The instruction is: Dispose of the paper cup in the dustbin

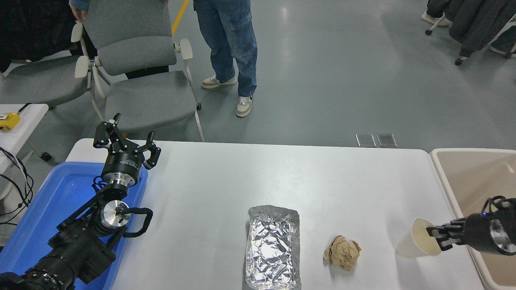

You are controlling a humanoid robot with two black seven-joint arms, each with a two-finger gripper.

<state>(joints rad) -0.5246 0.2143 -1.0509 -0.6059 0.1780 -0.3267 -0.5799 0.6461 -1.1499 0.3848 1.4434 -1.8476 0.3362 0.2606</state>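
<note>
The white paper cup (411, 245) is tilted, its cream mouth turned toward the right, just above the table near its right front. My right gripper (436, 237) comes in from the right edge and is shut on the cup's rim, one finger inside the mouth. The beige dustbin (443, 177) stands beside the table's right end, right of the cup; the arm reaches over its near part. My left gripper (125, 141) is parked open at the lower left, above the blue tray.
A silver foil tray (273, 247) lies at the front middle, with a crumpled brown paper ball (342, 252) between it and the cup. A blue plastic tray (48, 209) sits at the table's left end. A person in jeans (229, 44) and grey chairs (141, 80) are beyond the far edge.
</note>
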